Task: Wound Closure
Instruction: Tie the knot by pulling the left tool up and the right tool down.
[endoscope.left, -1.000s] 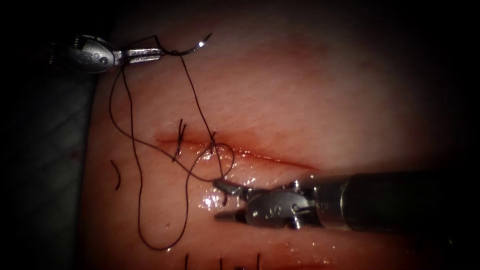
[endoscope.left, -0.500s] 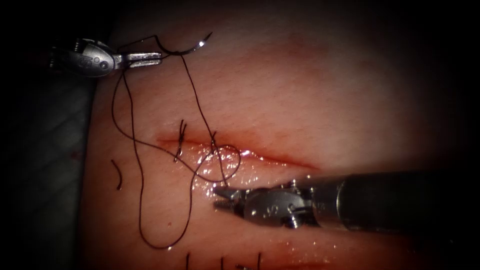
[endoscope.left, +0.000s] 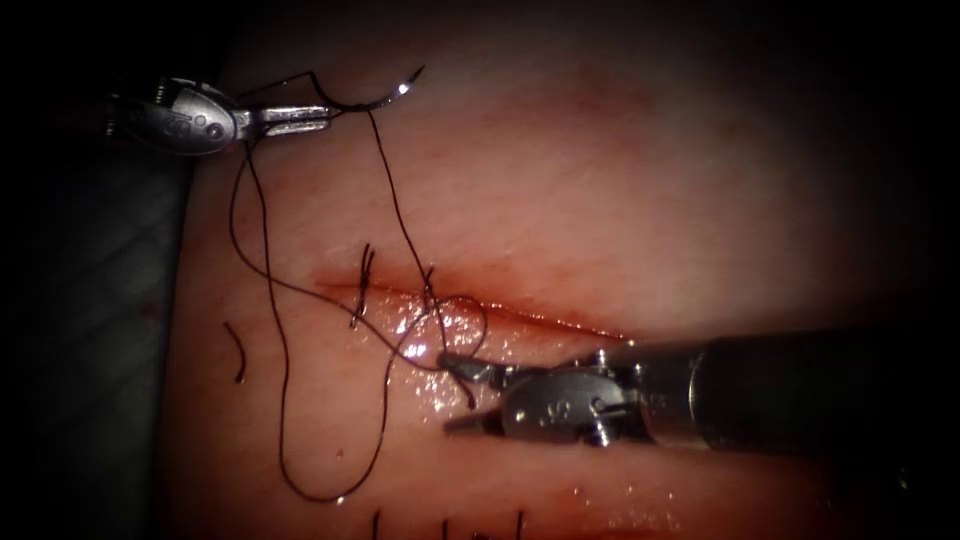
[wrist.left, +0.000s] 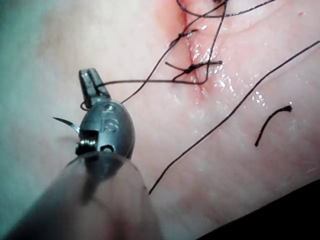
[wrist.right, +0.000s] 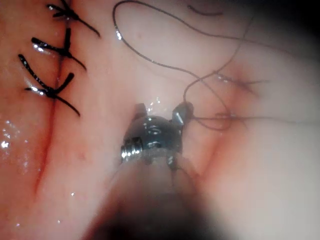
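My left tool (endoscope.left: 320, 113) sits at the upper left, far above the cut (endoscope.left: 520, 318), jaws shut on the thread, the curved needle (endoscope.left: 388, 96) hanging beside them. The needle is free of the tissue (endoscope.left: 620, 180), tip pointing up and right. Thread (endoscope.left: 395, 190) runs from it down to a stitch (endoscope.left: 430, 292) at the cut and forms a loop (endoscope.left: 484, 325). My right tool (endoscope.left: 450, 392) lies just below the cut, jaws open, upper jaw touching the loop, a short thread tail between the jaws. In the wrist views I see the left tool (wrist.left: 89, 86), needle (wrist.left: 64, 123) and right tool (wrist.right: 160, 109).
A tied stitch (endoscope.left: 362, 285) crosses the cut's left end. A long slack thread loop (endoscope.left: 300, 480) hangs over the tissue below. A loose cut thread piece (endoscope.left: 236, 350) lies at the left. Several finished stitches (wrist.right: 50, 55) close another cut nearby. Dark cloth (endoscope.left: 90, 330) borders the tissue's left edge.
The right tool's jaws narrowed, then opened wide again as it rose slightly toward the cut. The thread loop at the stitch shifted right. The left tool with the needle barely moved.
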